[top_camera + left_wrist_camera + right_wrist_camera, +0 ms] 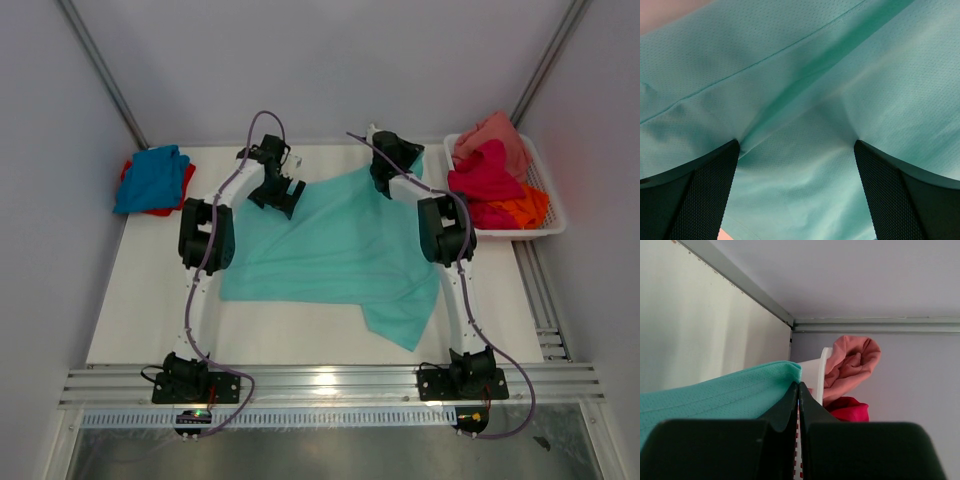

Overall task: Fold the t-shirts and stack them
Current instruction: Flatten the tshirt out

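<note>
A large mint-teal t-shirt point(340, 250) lies spread over the middle of the table, with one corner trailing toward the near right. My left gripper point(278, 190) hovers open over its far left edge. In the left wrist view the black fingers point(700, 190) stand wide apart, and teal cloth point(805, 100) fills the gap between them. My right gripper point(385, 165) is at the shirt's far right corner. Its jaws are shut, with the teal hem point(765, 385) bunched at the fingertips point(799, 385). A blue tee point(152, 178) lies on a red one point(150, 210) at the far left.
A white mesh basket point(545, 225) at the far right holds salmon pink point(495, 135), magenta point(485, 178) and orange point(525, 208) tees. It sits just beyond my right gripper, its rim point(815, 372) close behind the fingertips. Metal rails point(330, 385) run along the near edge.
</note>
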